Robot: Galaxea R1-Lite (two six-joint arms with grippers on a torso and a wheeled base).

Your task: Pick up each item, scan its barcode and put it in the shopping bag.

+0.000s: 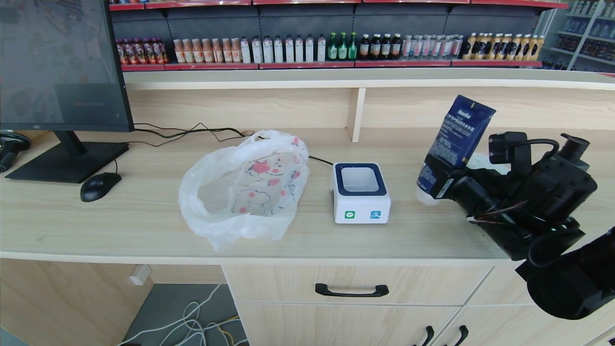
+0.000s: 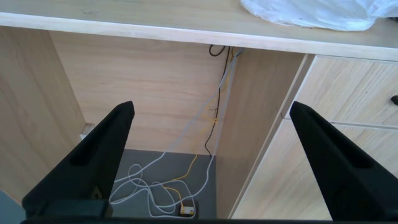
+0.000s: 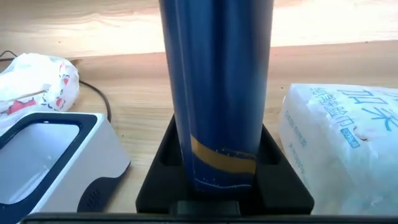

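1. Blue tube (image 1: 459,134) sits clamped near its cap end in the right gripper (image 1: 443,185). It is tilted crimp-end up above the counter (image 1: 144,226), to the right of the scanner (image 1: 360,192).
2. It looks light, smooth and soft-walled. A hard squeeze could dent it or let it slide, so the stiffer shoulder by the cap seems the safest hold.
3. Left gripper (image 2: 211,168) hangs spread wide and empty below the counter edge.
4. Pale, flat wood. The shopping bag (image 1: 245,187) lies open left of the scanner, and a white packet (image 3: 348,143) lies just beside the tube.
5. Bottle shelves (image 1: 336,48) line the back wall.
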